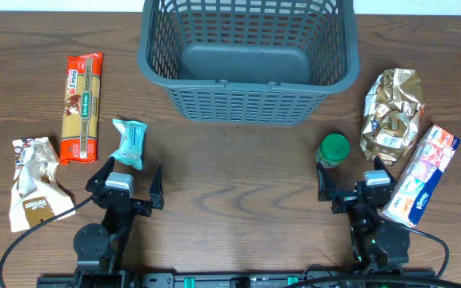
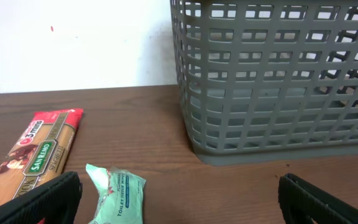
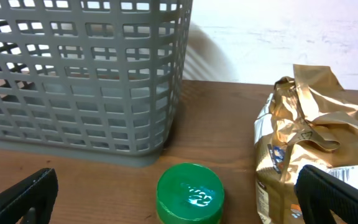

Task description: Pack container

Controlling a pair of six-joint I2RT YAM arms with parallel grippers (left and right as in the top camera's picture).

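Your basket (image 1: 246, 102) shows only bare floor; jar (image 1: 334, 149) and gold bag (image 1: 390, 112) sit outside. Left gripper (image 1: 126, 179), right gripper (image 1: 350, 174): spread wide, gripping nothing.

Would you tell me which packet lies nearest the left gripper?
The small teal tissue packet, just ahead of the open left gripper; the red spaghetti pack and the white-brown pouch lie farther off to its side.

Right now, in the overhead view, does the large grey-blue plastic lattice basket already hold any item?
No, the grey-blue plastic basket shows only its bare solid base.
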